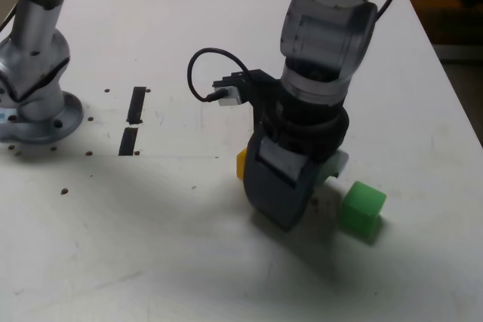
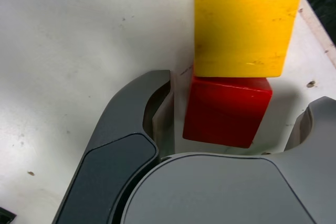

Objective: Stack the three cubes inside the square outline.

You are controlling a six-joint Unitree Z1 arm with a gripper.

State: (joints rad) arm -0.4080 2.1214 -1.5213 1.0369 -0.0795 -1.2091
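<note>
In the wrist view a yellow cube (image 2: pixel 244 24) overlaps the far edge of a red cube (image 2: pixel 226 111) and looks larger, as if resting on top of it. My gripper (image 2: pixel 239 95) is open, one finger on each side of the red cube, with a gap showing at both sides. From the exterior view the gripper (image 1: pixel 283 205) points down at the table, and only a sliver of the yellow cube (image 1: pixel 241 162) shows behind it. The red cube is hidden there. A green cube (image 1: pixel 363 210) sits alone on the table to the exterior view's right of the gripper. The square outline does not show.
Two short black tape strips (image 1: pixel 133 120) lie on the white table (image 1: pixel 151 246) at the exterior view's left. A second arm's metal base (image 1: pixel 38 115) stands at the far left. The table's edge (image 1: pixel 453 88) runs down the right side. A black cable (image 1: pixel 198 73) loops off the wrist.
</note>
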